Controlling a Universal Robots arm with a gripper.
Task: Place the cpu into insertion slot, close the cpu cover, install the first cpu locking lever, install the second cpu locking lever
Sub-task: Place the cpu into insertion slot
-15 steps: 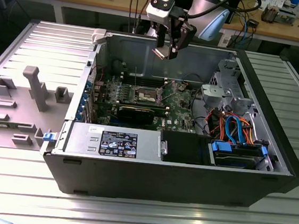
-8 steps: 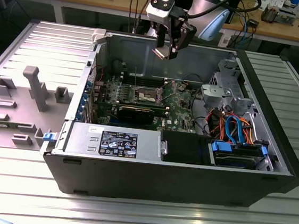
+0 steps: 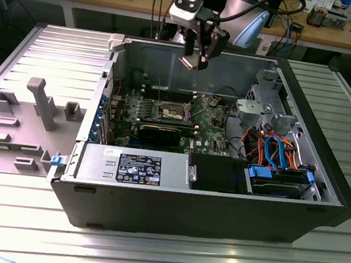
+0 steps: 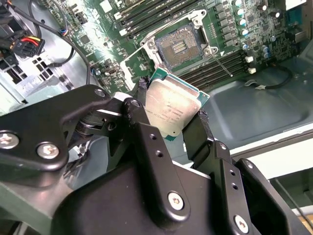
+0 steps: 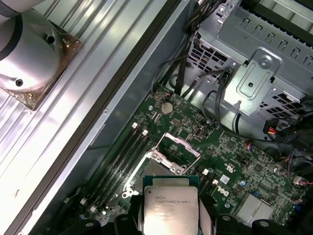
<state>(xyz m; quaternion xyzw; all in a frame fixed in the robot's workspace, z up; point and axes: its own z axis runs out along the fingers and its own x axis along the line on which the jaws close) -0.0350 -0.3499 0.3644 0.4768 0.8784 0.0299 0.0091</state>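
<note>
Nothing can be read for certain. The cpu (image 5: pixel 170 208) (image 4: pixel 172 110) bears fine etched lines, too small to make out in both wrist views. In the exterior view, a black label (image 3: pixel 139 168) with illegible white print sits on the grey housing (image 3: pixel 94 160), at 7 o'clock in the open case (image 3: pixel 185 217).

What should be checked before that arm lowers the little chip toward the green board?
1. cpu pinched by the jaws on two opposite edges: ok.
2. insertion slot uncovered, with its dark centre exposed in the second wrist view: ok.
3. cpu clear of the motherboard, hanging well above it in the exterior view: ok.
4. cpu squarely lined up over the insertion slot: cannot tell.
5. cables away from the insertion slot, bundled toward the exterior view's right: ok.
</note>
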